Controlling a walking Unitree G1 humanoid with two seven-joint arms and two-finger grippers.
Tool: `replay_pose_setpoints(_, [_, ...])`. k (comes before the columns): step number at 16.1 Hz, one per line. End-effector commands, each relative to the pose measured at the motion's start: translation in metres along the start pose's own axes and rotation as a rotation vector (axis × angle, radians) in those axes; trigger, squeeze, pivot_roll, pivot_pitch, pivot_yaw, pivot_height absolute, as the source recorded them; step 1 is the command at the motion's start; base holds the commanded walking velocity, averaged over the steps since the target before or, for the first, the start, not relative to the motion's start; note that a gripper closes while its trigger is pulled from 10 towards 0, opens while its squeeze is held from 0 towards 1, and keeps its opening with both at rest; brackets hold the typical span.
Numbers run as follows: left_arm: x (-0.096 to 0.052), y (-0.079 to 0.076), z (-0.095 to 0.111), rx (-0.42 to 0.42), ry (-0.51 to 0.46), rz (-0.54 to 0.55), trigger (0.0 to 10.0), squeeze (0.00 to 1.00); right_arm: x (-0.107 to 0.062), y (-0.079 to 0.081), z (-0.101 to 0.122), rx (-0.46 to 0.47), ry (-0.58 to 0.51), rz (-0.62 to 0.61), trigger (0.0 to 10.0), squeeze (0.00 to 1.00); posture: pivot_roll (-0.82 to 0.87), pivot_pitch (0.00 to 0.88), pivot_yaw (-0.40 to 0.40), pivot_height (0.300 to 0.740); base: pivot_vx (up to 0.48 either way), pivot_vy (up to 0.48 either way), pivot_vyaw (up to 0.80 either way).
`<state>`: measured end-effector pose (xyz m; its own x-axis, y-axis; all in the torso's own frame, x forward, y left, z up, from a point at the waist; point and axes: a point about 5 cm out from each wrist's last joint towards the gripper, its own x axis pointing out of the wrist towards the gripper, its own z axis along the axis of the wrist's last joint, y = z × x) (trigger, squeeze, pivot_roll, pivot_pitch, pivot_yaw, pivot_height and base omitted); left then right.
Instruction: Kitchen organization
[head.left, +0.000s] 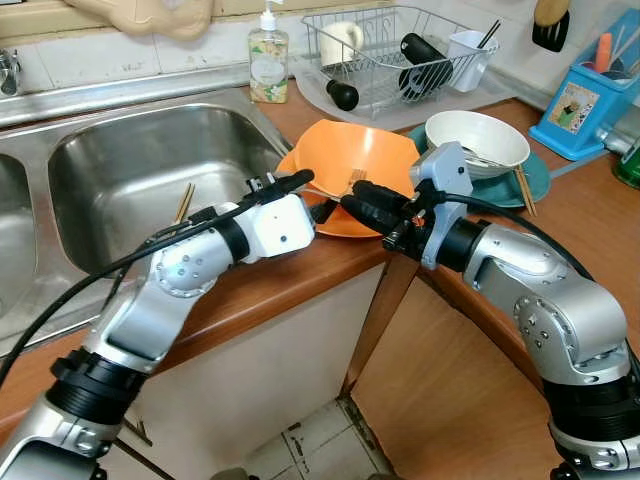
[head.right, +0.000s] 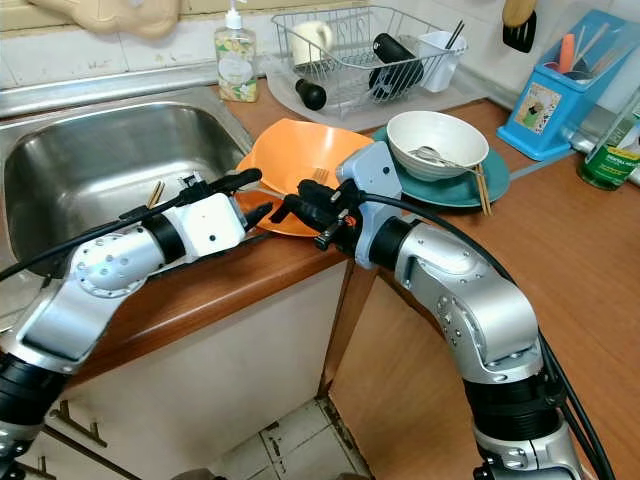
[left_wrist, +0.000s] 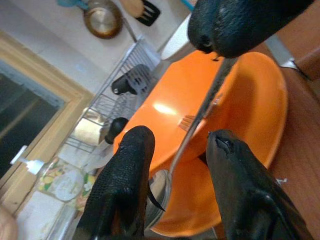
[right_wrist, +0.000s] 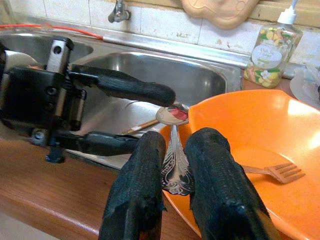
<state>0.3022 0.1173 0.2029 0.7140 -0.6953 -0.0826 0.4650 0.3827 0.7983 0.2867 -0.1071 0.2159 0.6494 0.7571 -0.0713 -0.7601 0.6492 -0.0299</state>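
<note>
Our right gripper (right_wrist: 175, 165) has its two black fingers squeezed on the handle of a silver spoon (right_wrist: 172, 150), and the round end of the spoon pokes out toward the sink (head.left: 130, 170). Our left gripper (right_wrist: 132, 117) is just in front of it with its fingers spread wide, one above and one below the round end of the spoon, and we cannot tell if they touch it yet. The spoon is held in the air in front of the orange bowl (head.left: 350, 165), which sits on the wooden counter (head.left: 600, 230) right next to the sink. A fork (right_wrist: 275, 171) lies inside the orange bowl. A pair of chopsticks (head.left: 184, 202) lies down in the sink. Behind the orange bowl we see a white bowl (head.left: 476, 140) on a teal plate (head.left: 540, 178), with more chopsticks beside it, and a wire dish rack (head.left: 390, 55) and a soap bottle (head.left: 268, 55) by the wall. We think we are in the middle of passing the spoon from one gripper to the other, or lifting it out of the bowl, to tidy it away. Next, we think the left fingers need to close gently on the spoon before the right fingers let go, so it does not slip and fall. Then the spoon could go to the sink or the rack.
</note>
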Motion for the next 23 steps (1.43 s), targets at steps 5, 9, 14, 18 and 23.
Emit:
replay_pose_setpoints(5, [0.003, 0.005, 0.002, 0.062, 0.002, 0.001, 10.0, 0.0, 0.002, 0.003, 0.01, -0.026, -0.029, 0.028, 0.0, 0.0, -0.11, 0.0, -0.04, 0.74, 0.0, 0.0, 0.0])
replay_pose_setpoints(9, [0.007, 0.004, -0.005, 0.073, 0.041, -0.014, 0.0, 0.0, 0.002, 0.009, 0.011, -0.017, -0.027, 0.072, 0.0, 0.0, -0.12, 0.0, -0.034, 0.74, 0.0, 0.0, 0.0])
replay_pose_setpoints(14, [0.008, 0.004, -0.01, 0.1, 0.061, -0.019, 0.0, 0.0, 0.003, 0.012, 0.012, 0.002, -0.042, 0.094, 0.0, 0.0, -0.12, 0.0, -0.033, 0.74, 0.0, 0.0, 0.0])
replay_pose_setpoints(18, [0.009, 0.004, -0.012, 0.109, 0.077, -0.012, 0.0, 0.0, 0.003, 0.014, 0.012, 0.007, -0.04, 0.106, 0.0, 0.0, -0.12, 0.0, -0.036, 0.74, 0.0, 0.0, 0.0])
replay_pose_setpoints(23, [0.007, 0.007, -0.015, 0.131, 0.092, -0.004, 0.0, 0.0, 0.004, 0.015, 0.013, 0.021, -0.049, 0.111, 10.0, 1.0, -0.12, 0.0, -0.036, 0.74, 0.0, 0.0, 0.0])
